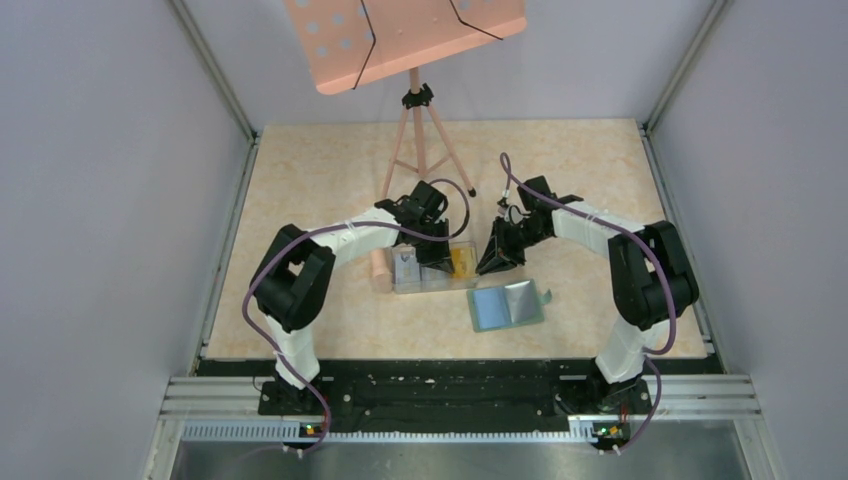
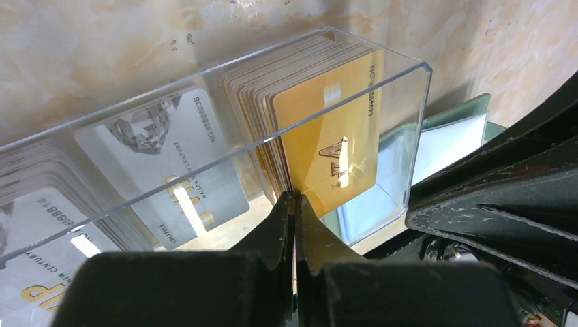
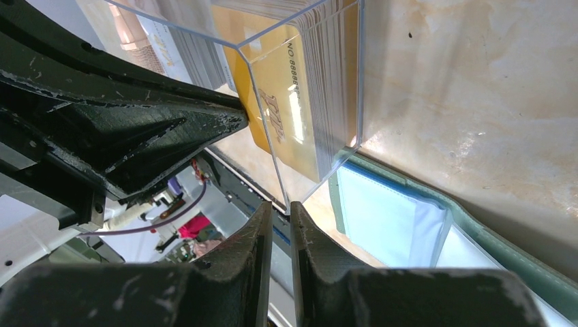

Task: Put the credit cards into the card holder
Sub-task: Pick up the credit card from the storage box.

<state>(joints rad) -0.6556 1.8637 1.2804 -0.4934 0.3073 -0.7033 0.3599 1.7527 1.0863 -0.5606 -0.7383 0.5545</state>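
Observation:
A clear plastic box (image 1: 432, 270) holds a stack of orange-yellow credit cards (image 2: 330, 153) at its right end and white-grey cards (image 2: 163, 163) at its left. My left gripper (image 2: 294, 199) reaches into the box from above and is shut on the edge of the front orange-yellow card. My right gripper (image 3: 281, 208) is at the box's right end, its jaws closed on the clear wall (image 3: 272, 136). The sage-green card holder (image 1: 507, 306) lies open just in front of the box, pale blue sleeves up; it also shows in the right wrist view (image 3: 395, 218).
A pink music stand on a tripod (image 1: 415, 130) stands at the back of the table. A pale pink object (image 1: 380, 270) lies against the box's left end. Grey walls close in both sides.

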